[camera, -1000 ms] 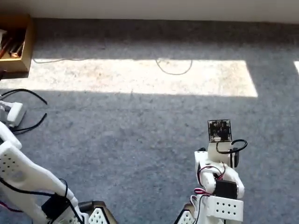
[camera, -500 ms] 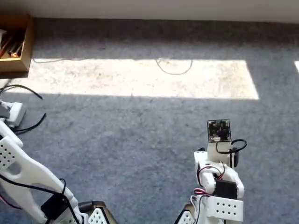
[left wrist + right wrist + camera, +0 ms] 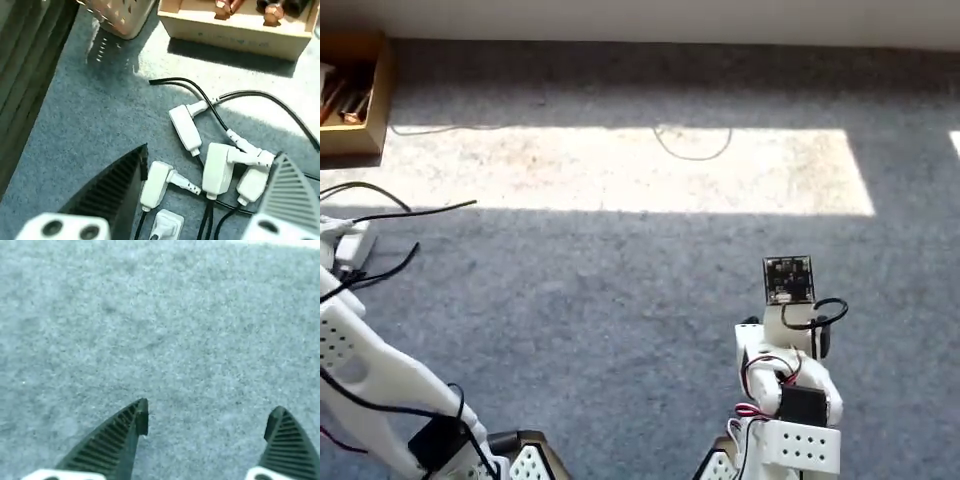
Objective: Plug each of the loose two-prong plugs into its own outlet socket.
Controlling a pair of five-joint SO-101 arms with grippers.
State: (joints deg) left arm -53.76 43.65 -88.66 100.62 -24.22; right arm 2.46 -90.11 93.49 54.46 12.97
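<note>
White plugs (image 3: 185, 127) on black cords (image 3: 260, 95) lie clustered on the grey carpet (image 3: 90, 125) near a wooden box (image 3: 235, 30), directly under the left gripper (image 3: 211, 159), its jaws spread wide — the right gripper (image 3: 209, 412), likewise spread, hangs over carpet well apart from them.

Blue-grey carpet (image 3: 620, 300) covered the floor, crossed by a broad band of sunlight (image 3: 620, 165). A pale wall (image 3: 640, 18) ran along the far edge, a wooden box (image 3: 350, 140) near it.

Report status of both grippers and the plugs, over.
Left gripper open above white plugs on carpet, none gripped. Right gripper open over bare carpet. Black cables cross the plugs.
</note>
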